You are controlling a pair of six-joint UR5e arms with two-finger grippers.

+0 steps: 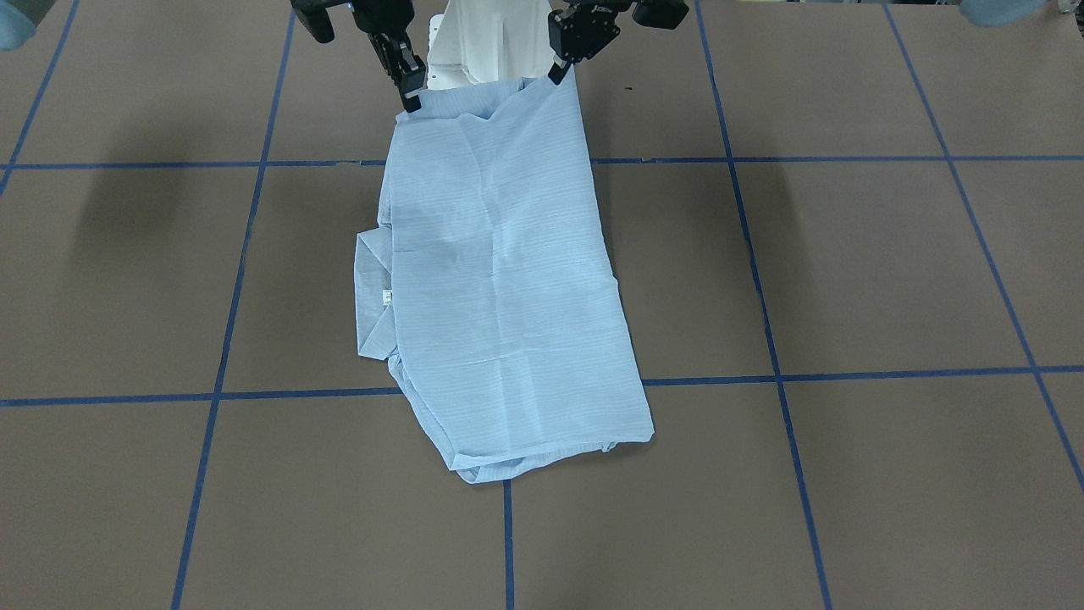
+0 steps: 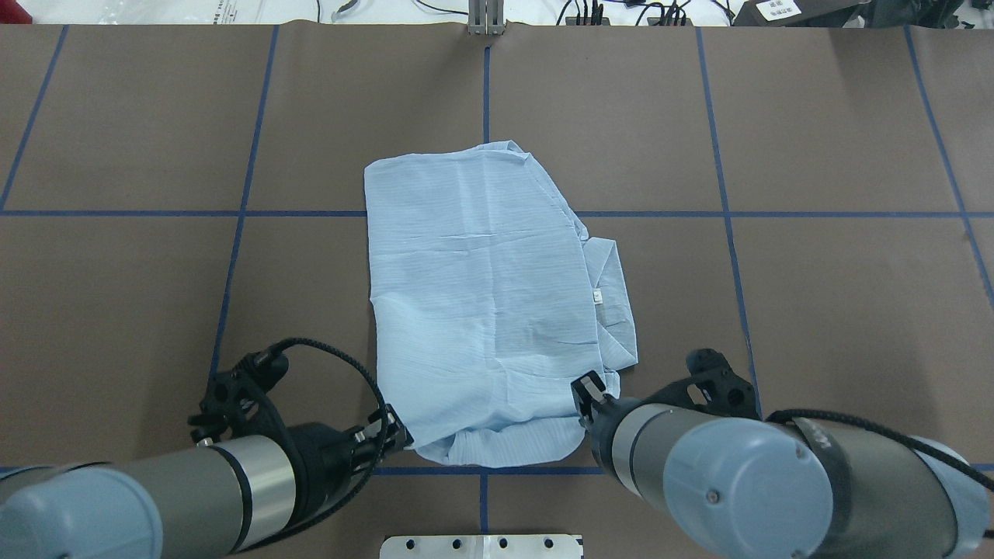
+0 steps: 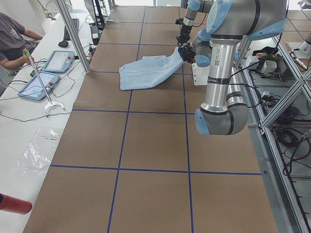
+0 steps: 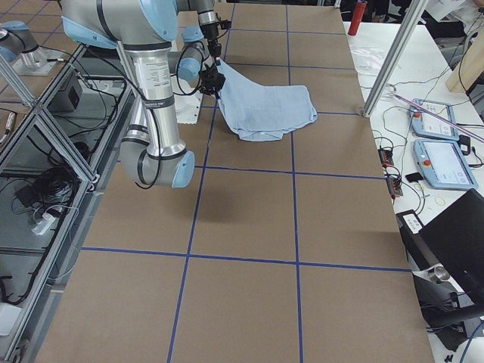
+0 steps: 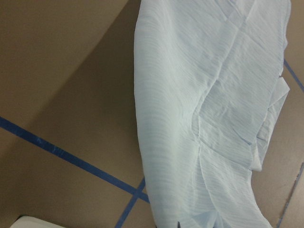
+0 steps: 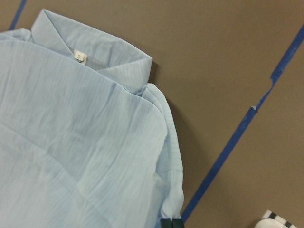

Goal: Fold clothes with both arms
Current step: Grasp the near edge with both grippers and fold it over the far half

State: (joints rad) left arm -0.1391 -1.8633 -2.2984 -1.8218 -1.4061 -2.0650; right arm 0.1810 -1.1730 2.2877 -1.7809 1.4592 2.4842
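The pale-blue striped shirt (image 1: 508, 280) lies folded into a long panel on the brown table, and its collar (image 1: 373, 296) sticks out on the robot's right. The shirt's edge nearest the robot is raised off the table. My left gripper (image 1: 559, 74) is shut on one corner of that edge and my right gripper (image 1: 410, 100) on the other. From overhead, the left gripper (image 2: 397, 439) and right gripper (image 2: 584, 397) pinch the shirt (image 2: 481, 295) at its near corners. Cloth (image 5: 209, 95) covers about half of the left wrist view. The right wrist view shows the collar (image 6: 95, 52) with its label.
The white pedestal base (image 2: 481, 546) sits just behind the raised edge. Blue tape lines (image 1: 508, 542) grid the table. A person (image 3: 12, 41) sits at a side desk with teach pendants (image 3: 48, 73). A red bottle (image 3: 14, 204) lies near that desk's end.
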